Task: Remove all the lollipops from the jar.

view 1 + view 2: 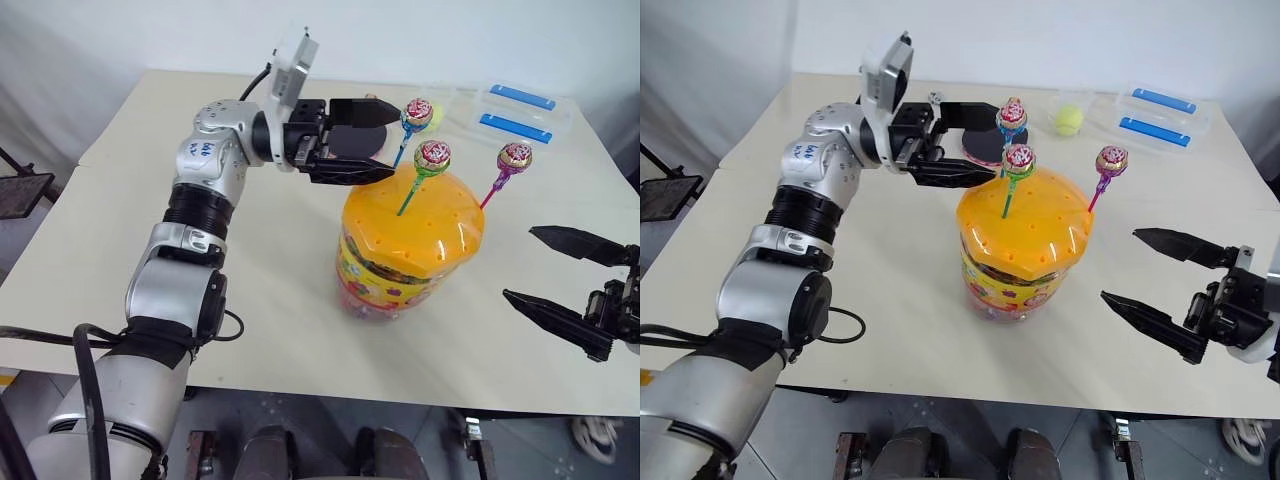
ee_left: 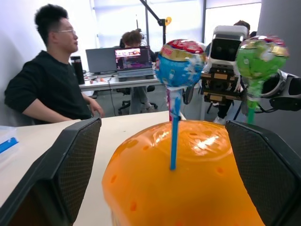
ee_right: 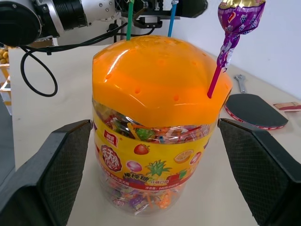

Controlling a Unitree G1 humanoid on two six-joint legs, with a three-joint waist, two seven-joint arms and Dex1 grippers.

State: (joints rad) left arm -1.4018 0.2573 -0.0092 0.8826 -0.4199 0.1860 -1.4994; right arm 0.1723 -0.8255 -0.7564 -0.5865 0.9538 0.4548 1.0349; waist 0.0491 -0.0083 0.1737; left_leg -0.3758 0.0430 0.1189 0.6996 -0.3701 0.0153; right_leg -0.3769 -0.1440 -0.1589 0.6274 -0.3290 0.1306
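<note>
The jar (image 1: 410, 250), a clear plastic tub with a yellow-and-red candy label and a domed orange lid (image 1: 412, 225) dotted with small holes, stood upright near the middle of the pale table (image 1: 300, 300). All three lollipops rose from holes in the lid: the blue-stick lollipop (image 1: 415, 115) on the far left side, the green-stick lollipop (image 1: 432, 158) near the centre, and the purple-stick lollipop (image 1: 514, 158) leaning outward on the right side. The left gripper (image 1: 385, 140) reached in level from the left, above the lid's far edge, with its two black fingers spread apart and holding nothing; in the left wrist view the blue-stick lollipop stood between the fingers, apart from both. One finger lay close beside the wrapped head in the head views, though contact could not be judged. The right gripper (image 1: 535, 268) hung to the right of the jar, well apart from it, its fingers also spread wide and empty; the right wrist view looked straight at the jar's label side. At the table's far right lay a flat clear box with two blue strips (image 1: 515, 112), and a yellow-green ball (image 1: 1069, 119) sat just beside it. A red-edged black paddle (image 3: 254, 110) lay on the table behind the jar. In the left wrist view a person in a black top (image 2: 47, 80) sat at a desk beyond the table.
</note>
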